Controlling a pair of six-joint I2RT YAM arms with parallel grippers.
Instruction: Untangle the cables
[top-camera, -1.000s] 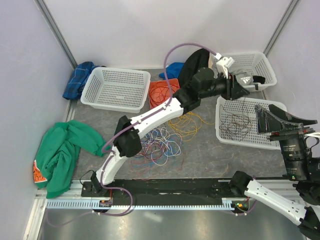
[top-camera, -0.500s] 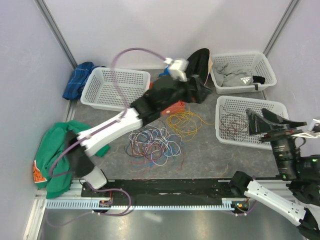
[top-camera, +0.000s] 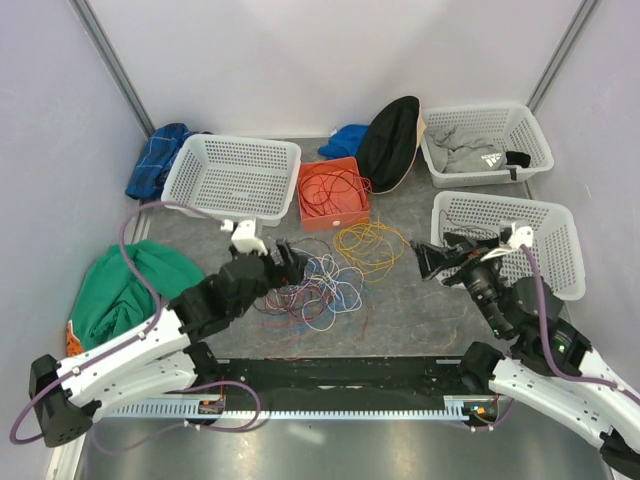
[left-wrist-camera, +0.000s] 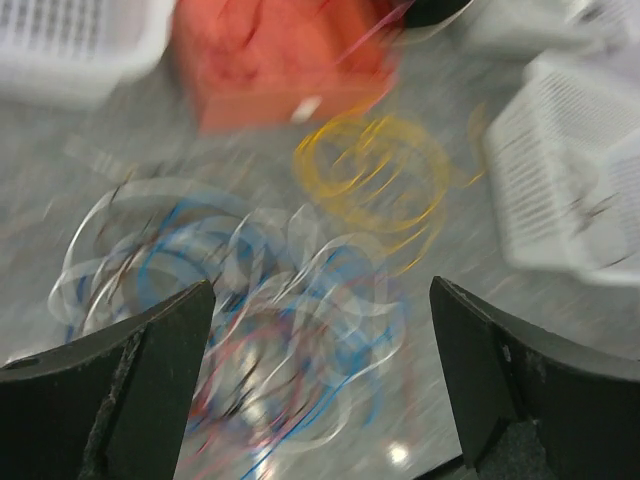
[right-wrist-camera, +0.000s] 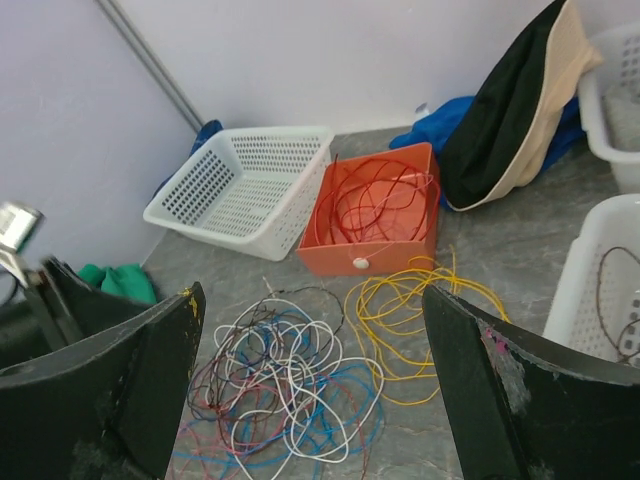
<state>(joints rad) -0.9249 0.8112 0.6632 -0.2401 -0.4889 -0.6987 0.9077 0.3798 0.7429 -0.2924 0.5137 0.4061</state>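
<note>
The left arm (top-camera: 130, 350) and right arm (top-camera: 545, 385) have white shells, black joints, thin mauve hoses (top-camera: 128, 250) and broad black jaws

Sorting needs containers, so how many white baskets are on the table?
3. The left basket stands empty at the back; the back-right basket holds grey cloth; the near-right basket sits in front of it. No others seem hidden.

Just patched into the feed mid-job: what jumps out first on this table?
The tangle of coloured cables at the centre of the table grabs the eye first, with the open left claw at its left edge. To its right lie loose yellow loops, and behind them an orange box holds red cable.
</note>
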